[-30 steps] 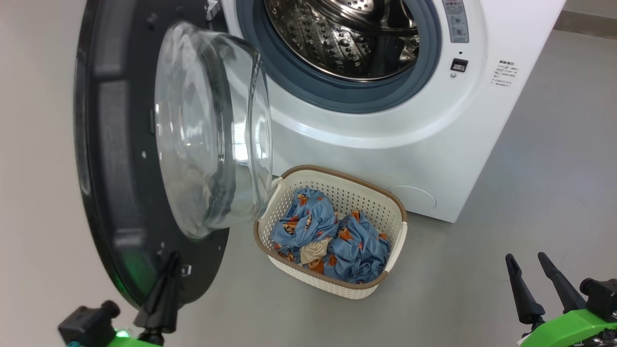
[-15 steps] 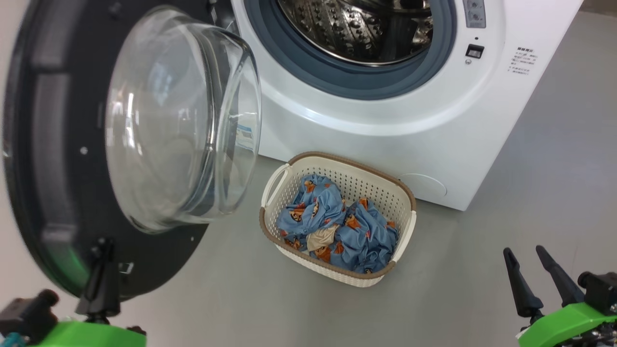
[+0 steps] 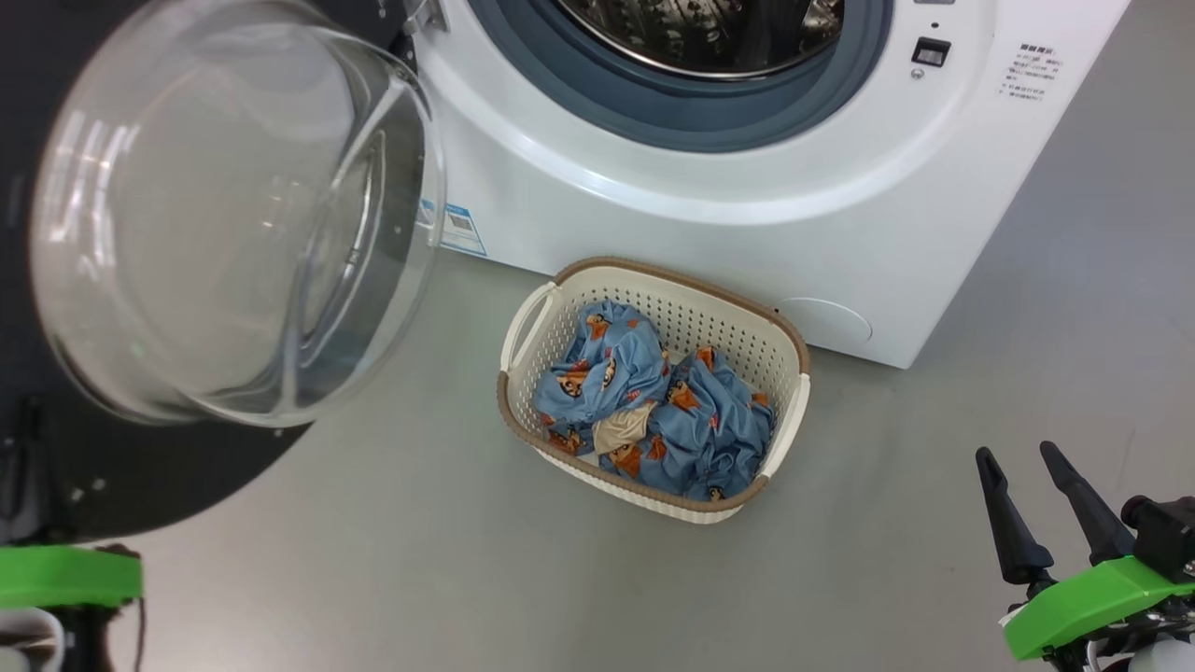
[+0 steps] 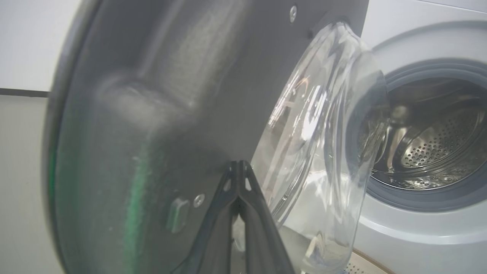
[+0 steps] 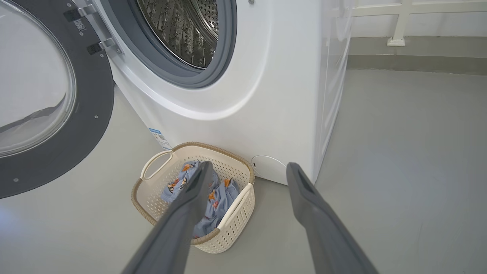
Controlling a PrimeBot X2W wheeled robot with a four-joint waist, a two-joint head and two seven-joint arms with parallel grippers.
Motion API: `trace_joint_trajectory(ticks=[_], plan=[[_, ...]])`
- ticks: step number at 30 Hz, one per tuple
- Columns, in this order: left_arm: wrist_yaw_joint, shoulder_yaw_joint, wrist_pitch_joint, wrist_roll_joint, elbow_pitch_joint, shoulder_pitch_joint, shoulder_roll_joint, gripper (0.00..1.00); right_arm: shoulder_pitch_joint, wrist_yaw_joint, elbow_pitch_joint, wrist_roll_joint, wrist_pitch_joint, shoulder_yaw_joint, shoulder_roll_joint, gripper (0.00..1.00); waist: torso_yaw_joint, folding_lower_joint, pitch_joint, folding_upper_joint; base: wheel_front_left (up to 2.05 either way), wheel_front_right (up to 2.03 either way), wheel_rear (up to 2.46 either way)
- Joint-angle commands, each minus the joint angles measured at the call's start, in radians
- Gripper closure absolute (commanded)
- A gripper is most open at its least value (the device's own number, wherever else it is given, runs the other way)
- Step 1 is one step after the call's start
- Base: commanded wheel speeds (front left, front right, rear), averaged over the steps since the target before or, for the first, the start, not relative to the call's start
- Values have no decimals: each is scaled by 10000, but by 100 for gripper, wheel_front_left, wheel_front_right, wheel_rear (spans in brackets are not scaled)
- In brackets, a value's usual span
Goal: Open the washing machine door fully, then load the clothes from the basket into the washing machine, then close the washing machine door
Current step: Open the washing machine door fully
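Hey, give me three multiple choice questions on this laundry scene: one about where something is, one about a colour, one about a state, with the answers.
1. Where does the basket stand?
A. On the floor, in front of the washing machine
B. Inside the washing machine
C. On top of the washing machine

2. What colour are most of the clothes in it?
A. Red
B. Light blue
C. Green

3. How is the right hand?
A. Shut on a garment
B. Shut on a basket handle
C. Open and empty

Answers:
1 A, the basket sits on the grey floor just before the machine's white front.
2 B, blue fabric with orange-brown figures fills it, plus one small beige piece.
3 C, the hand is spread with nothing in it, off to the basket's right.
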Motion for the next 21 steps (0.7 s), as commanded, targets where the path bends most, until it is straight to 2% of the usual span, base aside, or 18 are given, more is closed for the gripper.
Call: trace_joint_trajectory(ticks=[1, 10, 21], plan=[[76, 628, -65, 132, -93, -442, 643, 100, -202, 16, -219, -70, -120, 279, -208, 0, -39, 0, 98, 0, 0, 0, 0], [-116, 1761, -65, 739, 1240, -1581, 1129, 100, -442, 16, -239, -157, -120, 309, -211, 0, -189, 0, 556, 0, 0, 0, 0], [-196, 2888, -65, 797, 3511, -3179, 1998, 100, -649, 16, -304, -260, -120, 332, -225, 0, -457, 0, 1074, 0, 0, 0, 0]])
